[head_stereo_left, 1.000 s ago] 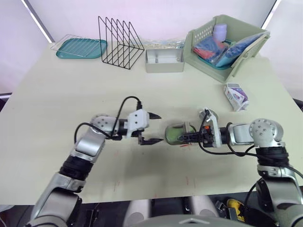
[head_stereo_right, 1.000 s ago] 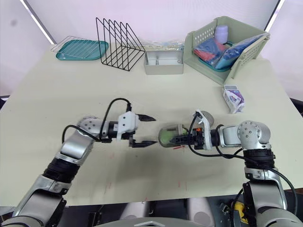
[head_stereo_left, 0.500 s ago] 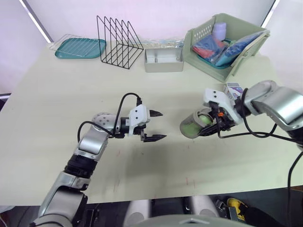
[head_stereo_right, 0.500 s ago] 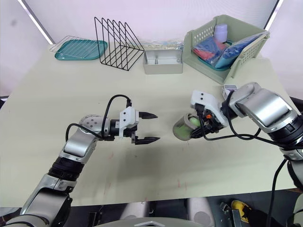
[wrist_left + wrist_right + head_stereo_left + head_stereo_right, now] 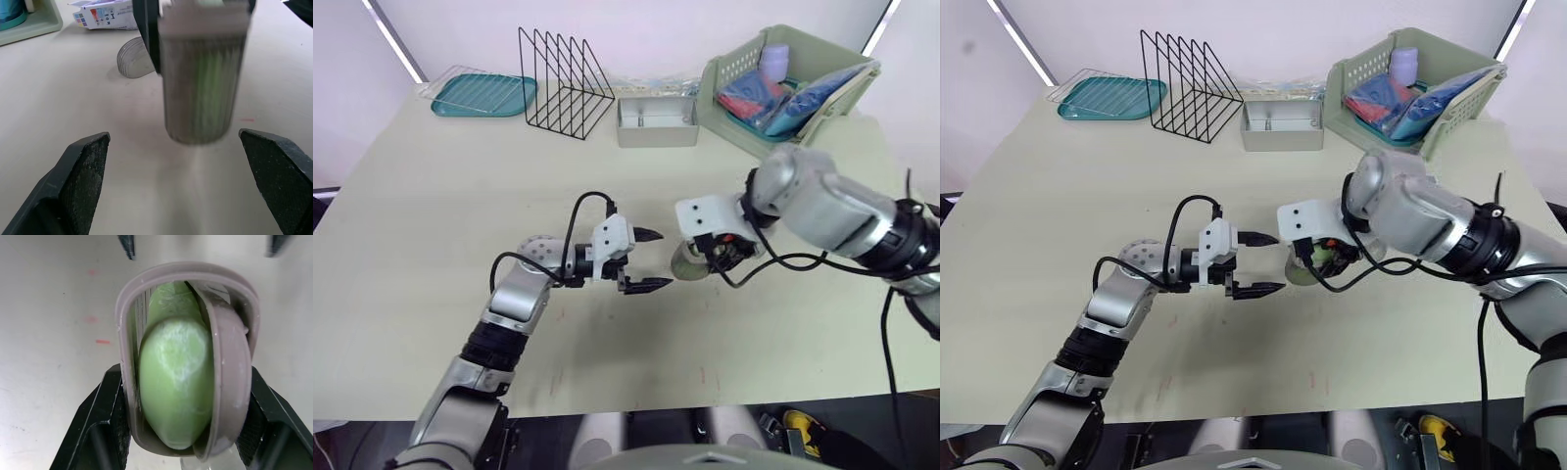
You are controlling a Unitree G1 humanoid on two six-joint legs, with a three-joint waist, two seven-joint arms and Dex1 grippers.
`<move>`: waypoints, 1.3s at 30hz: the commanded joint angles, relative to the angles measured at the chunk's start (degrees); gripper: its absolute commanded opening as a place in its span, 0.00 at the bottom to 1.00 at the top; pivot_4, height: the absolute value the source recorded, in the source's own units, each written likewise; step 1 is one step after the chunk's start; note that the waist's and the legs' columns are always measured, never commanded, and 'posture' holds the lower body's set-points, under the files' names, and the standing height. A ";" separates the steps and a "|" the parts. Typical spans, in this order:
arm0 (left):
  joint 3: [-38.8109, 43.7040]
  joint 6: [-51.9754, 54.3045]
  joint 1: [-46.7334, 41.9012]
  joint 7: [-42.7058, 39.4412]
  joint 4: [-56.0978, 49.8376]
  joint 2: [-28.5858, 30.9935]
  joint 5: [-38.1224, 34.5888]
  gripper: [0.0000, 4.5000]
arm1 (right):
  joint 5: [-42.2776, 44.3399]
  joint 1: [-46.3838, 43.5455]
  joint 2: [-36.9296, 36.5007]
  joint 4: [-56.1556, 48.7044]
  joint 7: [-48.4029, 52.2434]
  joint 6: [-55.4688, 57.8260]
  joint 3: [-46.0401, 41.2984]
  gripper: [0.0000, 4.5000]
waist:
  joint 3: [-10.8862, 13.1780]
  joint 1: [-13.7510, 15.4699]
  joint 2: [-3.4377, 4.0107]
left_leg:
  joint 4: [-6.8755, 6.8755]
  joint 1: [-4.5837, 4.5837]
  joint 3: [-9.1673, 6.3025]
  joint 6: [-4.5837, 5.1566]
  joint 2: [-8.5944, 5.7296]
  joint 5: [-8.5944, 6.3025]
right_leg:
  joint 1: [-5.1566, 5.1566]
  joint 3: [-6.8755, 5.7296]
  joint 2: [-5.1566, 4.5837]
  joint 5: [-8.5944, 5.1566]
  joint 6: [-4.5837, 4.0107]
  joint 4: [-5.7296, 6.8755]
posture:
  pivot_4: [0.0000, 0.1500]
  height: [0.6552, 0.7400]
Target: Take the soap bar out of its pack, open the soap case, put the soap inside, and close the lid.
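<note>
My right gripper (image 5: pixel 182 377) is shut on the grey translucent soap case (image 5: pixel 689 262), pressing on its two sides. The green soap bar (image 5: pixel 176 362) sits inside the open case. The case hangs just above the table, right in front of my left gripper (image 5: pixel 664 258). That gripper is open with nothing between its fingers, and the case (image 5: pixel 200 83) faces the gap between them. The grey case lid (image 5: pixel 134 58) lies on the table behind the case. Farther back lies the white soap pack (image 5: pixel 105 13).
Along the far edge stand a teal tray with a wire grid (image 5: pixel 481 93), a black wire file rack (image 5: pixel 563 73), a grey metal tin (image 5: pixel 656 122) and a green basket (image 5: pixel 822 108) holding packets and a lilac cup. My right forearm crosses the table's right side.
My right arm has risen and turned, carrying the case away to the right and then back close to the left fingertips. The left gripper has stayed open in about the same place.
</note>
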 commanded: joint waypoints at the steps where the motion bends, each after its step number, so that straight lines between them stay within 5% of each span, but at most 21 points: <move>1: 0.39 2.30 -0.10 2.16 -4.92 -1.51 -2.26 1.00 | -2.33 -0.02 1.30 1.26 0.83 0.15 0.70 0.45 | 0.00 0.03 0.00 | 0.00 0.00 0.00 0.00 0.00 0.00 | 0.01 -0.02 0.00 0.00 0.00 0.00 | 1.00 1.00; 22: -4.09 7.28 -0.43 11.05 -7.01 -7.25 0.47 1.00 | -5.97 0.60 2.64 5.14 3.68 -1.43 -1.63 0.45 | -0.01 -0.06 -0.01 | 0.04 0.08 -0.07 0.00 -0.09 0.01 | 0.07 -0.01 -0.04 0.00 0.00 0.11 | 1.00 1.00; 39: -3.27 5.96 -2.25 6.98 -5.57 -5.72 -1.41 1.00 | -7.62 1.78 3.71 5.04 4.08 -3.50 -3.00 0.45 | -0.02 -0.22 -0.01 | 0.05 0.10 -0.09 -0.01 -0.18 0.01 | 0.06 -0.02 -0.11 0.00 0.00 0.19 | 1.00 1.00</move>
